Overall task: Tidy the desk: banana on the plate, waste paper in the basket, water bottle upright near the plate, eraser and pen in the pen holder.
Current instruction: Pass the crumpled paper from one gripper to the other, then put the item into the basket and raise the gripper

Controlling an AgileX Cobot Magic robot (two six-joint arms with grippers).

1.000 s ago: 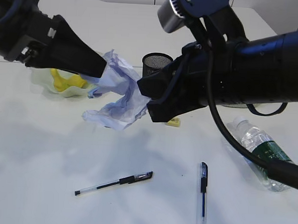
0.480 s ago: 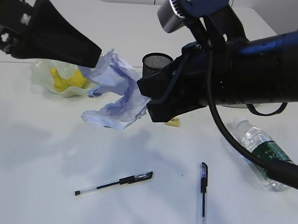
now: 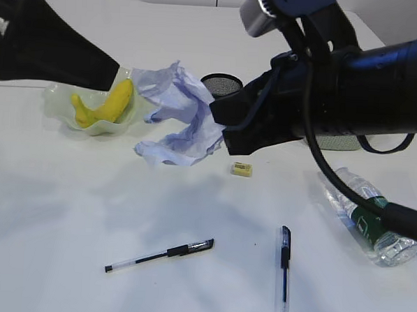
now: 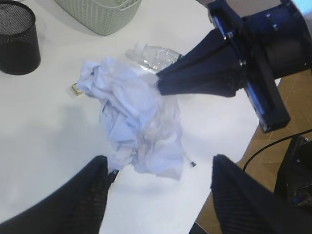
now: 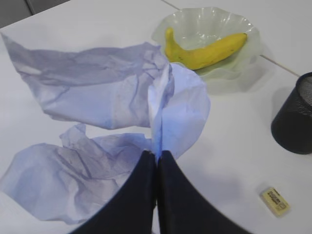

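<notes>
Waste paper (image 5: 112, 102) in pinched right hand (image 5: 157, 161)

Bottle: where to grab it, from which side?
Grip the bottle across its labelled middle, coming from above with the fingers straddling its width. It lies on its side on the desk, cap toward the back, so the round body gives two opposed sides. The right arm partly hides it.

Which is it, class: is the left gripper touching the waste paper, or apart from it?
Apart. The left wrist view shows the left gripper open, a gap between each finger and the waste paper, which the right gripper pinches.
</notes>
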